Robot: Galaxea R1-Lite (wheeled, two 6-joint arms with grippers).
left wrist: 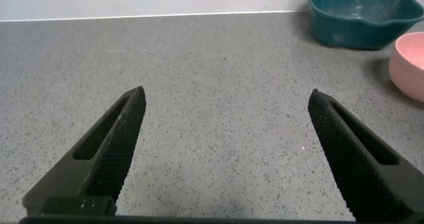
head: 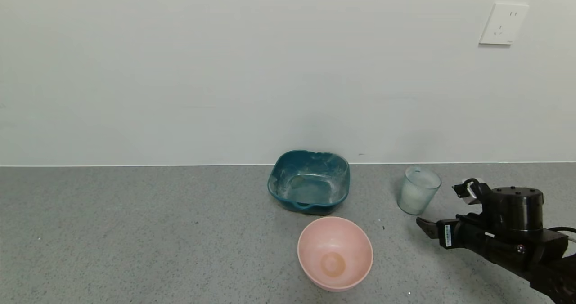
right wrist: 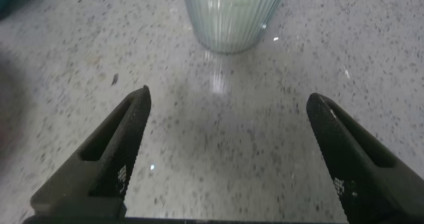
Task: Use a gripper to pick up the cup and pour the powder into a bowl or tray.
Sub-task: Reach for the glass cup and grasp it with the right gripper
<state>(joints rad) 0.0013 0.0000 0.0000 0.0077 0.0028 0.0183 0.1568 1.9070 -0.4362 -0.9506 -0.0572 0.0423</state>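
Observation:
The ribbed pale blue-green cup [head: 418, 190] stands upright on the grey counter at the right, with off-white powder [head: 411, 199] inside it. My right gripper [head: 438, 205] is open and empty, low over the counter just in front of and to the right of the cup, not touching it. In the right wrist view the cup [right wrist: 232, 18] stands a short way ahead of the open gripper [right wrist: 228, 98], centred between its fingers. The dark teal dish [head: 310, 207] with whitish smears sits left of the cup, near the wall. My left gripper [left wrist: 225, 98] is open and empty over bare counter, outside the head view.
A round pink bowl [head: 335, 253] stands in front of the teal dish. Both also show in the left wrist view, the dish [left wrist: 351, 32] and the pink bowl [left wrist: 411, 65]. A white wall with a socket [head: 503, 24] runs behind the counter.

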